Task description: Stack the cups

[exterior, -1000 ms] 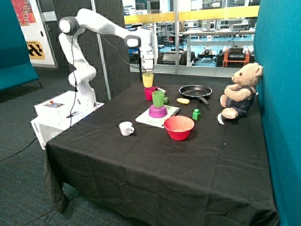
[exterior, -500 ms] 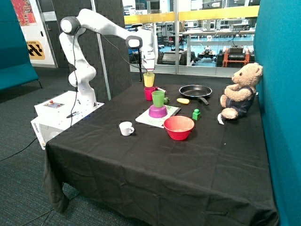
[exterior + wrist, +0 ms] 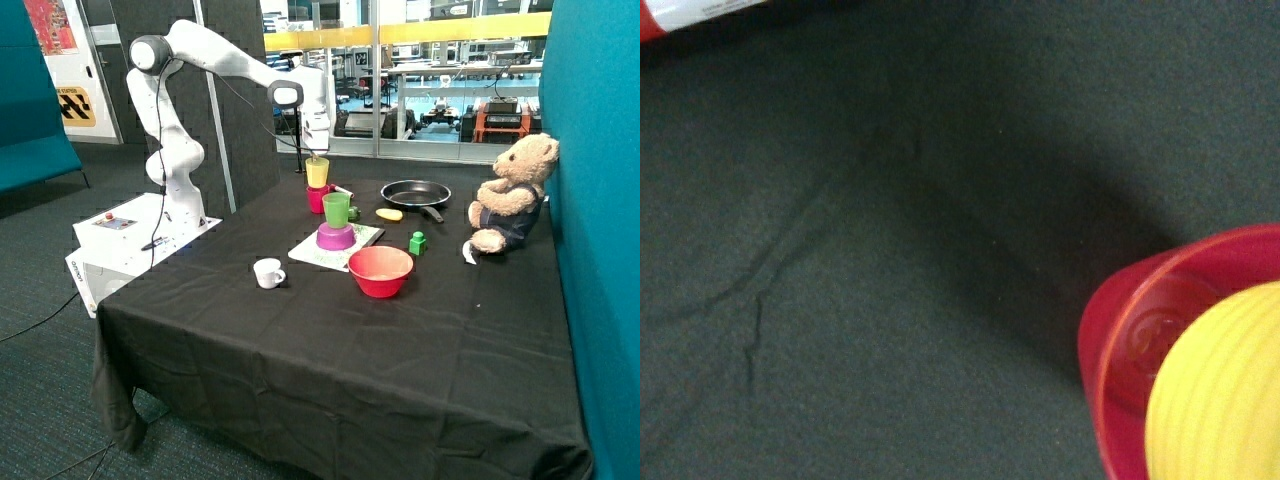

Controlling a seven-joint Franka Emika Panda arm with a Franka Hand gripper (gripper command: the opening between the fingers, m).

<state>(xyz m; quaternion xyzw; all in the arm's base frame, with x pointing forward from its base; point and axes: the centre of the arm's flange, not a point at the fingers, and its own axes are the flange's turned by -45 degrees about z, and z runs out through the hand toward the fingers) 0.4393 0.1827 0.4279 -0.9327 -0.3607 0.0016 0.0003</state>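
Pincer (image 3: 317,154) gripping yellow cup (image 3: 1220,395) over red-pink cup (image 3: 1130,340)

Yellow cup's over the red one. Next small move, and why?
Probably lower straight down a little more, then release. The gripper holds the yellow cup by its rim, directly above the red cup. The wrist view shows the yellow cup's base over the red cup's mouth, seemingly not yet seated.

I see the gripper (image 3: 317,152) above the upper cup (image 3: 317,171), whose base enters the cup beneath (image 3: 317,199). The third cup (image 3: 336,209) stands on an upturned bowl (image 3: 335,238) nearer the camera.
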